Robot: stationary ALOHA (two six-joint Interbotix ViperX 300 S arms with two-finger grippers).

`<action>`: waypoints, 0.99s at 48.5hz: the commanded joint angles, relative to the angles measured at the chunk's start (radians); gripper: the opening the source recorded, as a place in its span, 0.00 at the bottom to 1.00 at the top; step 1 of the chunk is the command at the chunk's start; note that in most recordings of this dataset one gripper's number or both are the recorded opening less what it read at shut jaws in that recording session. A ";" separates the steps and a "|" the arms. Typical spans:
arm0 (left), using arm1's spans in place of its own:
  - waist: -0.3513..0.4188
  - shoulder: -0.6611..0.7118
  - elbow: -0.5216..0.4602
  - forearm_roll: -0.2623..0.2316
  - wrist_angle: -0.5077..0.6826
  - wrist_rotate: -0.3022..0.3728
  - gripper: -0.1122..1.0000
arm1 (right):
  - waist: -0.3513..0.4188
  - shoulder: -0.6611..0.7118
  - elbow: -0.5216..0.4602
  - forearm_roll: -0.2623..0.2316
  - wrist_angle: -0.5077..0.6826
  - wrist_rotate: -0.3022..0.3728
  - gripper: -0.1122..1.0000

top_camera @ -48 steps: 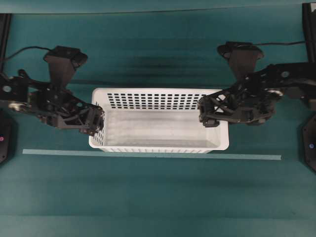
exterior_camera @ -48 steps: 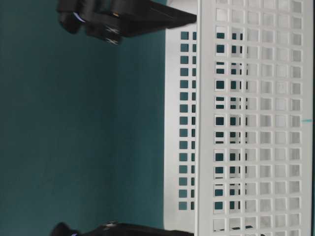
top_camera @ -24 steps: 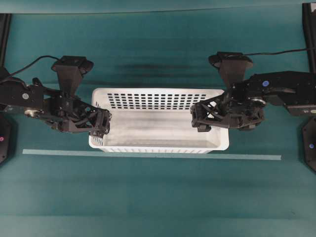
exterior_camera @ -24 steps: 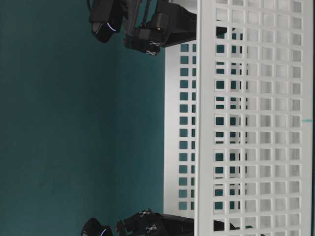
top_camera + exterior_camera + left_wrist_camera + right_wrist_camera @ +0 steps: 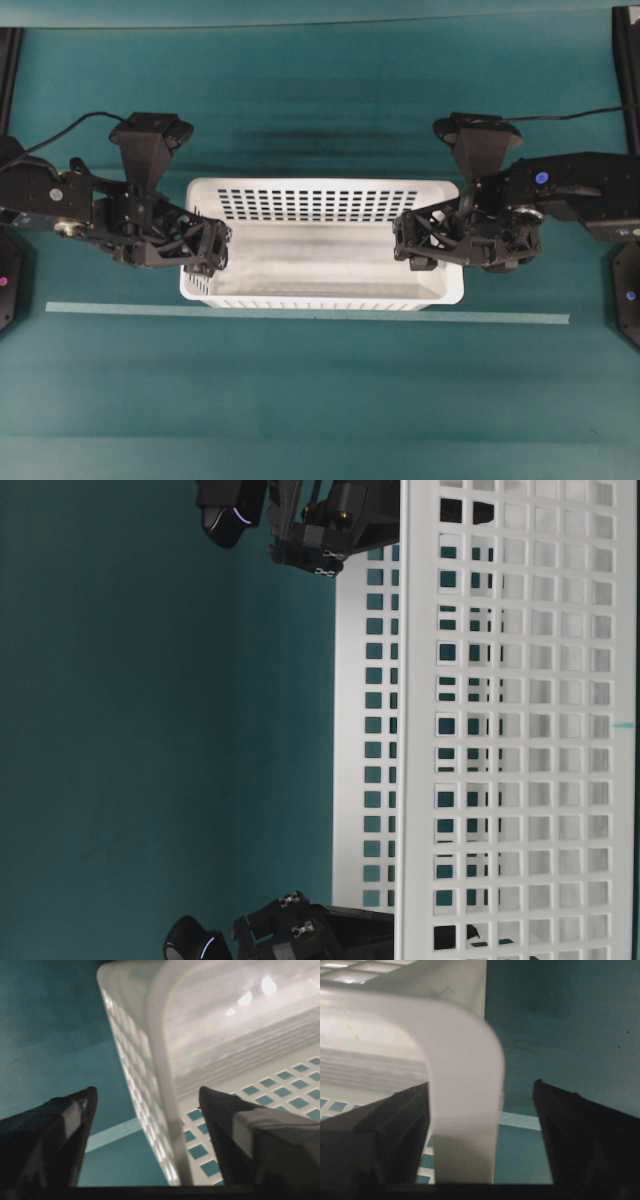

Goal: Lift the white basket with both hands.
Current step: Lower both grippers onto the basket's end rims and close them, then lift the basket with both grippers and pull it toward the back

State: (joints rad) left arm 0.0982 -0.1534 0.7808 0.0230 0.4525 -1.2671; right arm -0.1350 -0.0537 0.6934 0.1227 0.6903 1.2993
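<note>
**Both grippers straddling the short walls of the basket**

From the overhead camera I saw the white basket [image 5: 322, 243] sitting in the middle of the green table [image 5: 320, 390], its long sides running left to right. A pale strip of tape [image 5: 305, 313] lay on the table just in front of its near wall.

My left gripper [image 5: 212, 247] was at the left short end of the basket, and my right gripper [image 5: 415, 243] was at the right short end. Each reached in over the rim from its own side.

Through the left wrist camera I saw the left gripper spread apart, with the basket's rolled rim and slotted wall running up between the two fingers [image 5: 57, 1130]. One finger hung outside over the table and the other was inside over the basket floor. Neither finger touched the wall in that view.

The right wrist camera showed the same thing on the other end. The right gripper was also spread apart, the white rim passing between its fingers [image 5: 380, 1130]. The inside finger sat close against the rim, but I could not tell whether it touched. The outside finger stood clear of it over the table.

In the table-level view the slotted long wall filled the frame, with a black arm at each end. I could not tell from that view whether the floor of the basket was resting on the table.
</note>
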 commanded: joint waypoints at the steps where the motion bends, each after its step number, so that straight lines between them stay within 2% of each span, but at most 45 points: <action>1: 0.002 0.018 -0.014 0.003 -0.005 -0.003 0.82 | 0.006 0.017 -0.003 0.003 -0.015 0.003 0.73; 5: 0.000 0.020 -0.011 0.003 -0.003 -0.002 0.66 | 0.006 0.017 -0.005 0.005 -0.012 0.002 0.56; 10: 0.000 0.020 -0.009 0.003 -0.002 -0.002 0.39 | 0.014 0.017 -0.005 0.005 -0.008 0.003 0.31; 12: 0.000 0.020 -0.009 0.005 -0.003 -0.002 0.33 | 0.014 0.017 -0.003 0.005 -0.006 0.003 0.26; 41: -0.002 0.008 -0.026 0.005 0.002 0.002 0.32 | 0.014 -0.008 -0.031 0.008 0.000 0.002 0.26; 48: -0.008 -0.040 -0.060 0.003 0.069 0.002 0.29 | 0.011 -0.058 -0.061 0.009 0.060 0.003 0.26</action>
State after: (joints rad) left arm 0.0966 -0.1703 0.7532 0.0215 0.4878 -1.2732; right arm -0.1304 -0.0966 0.6611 0.1319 0.7240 1.3070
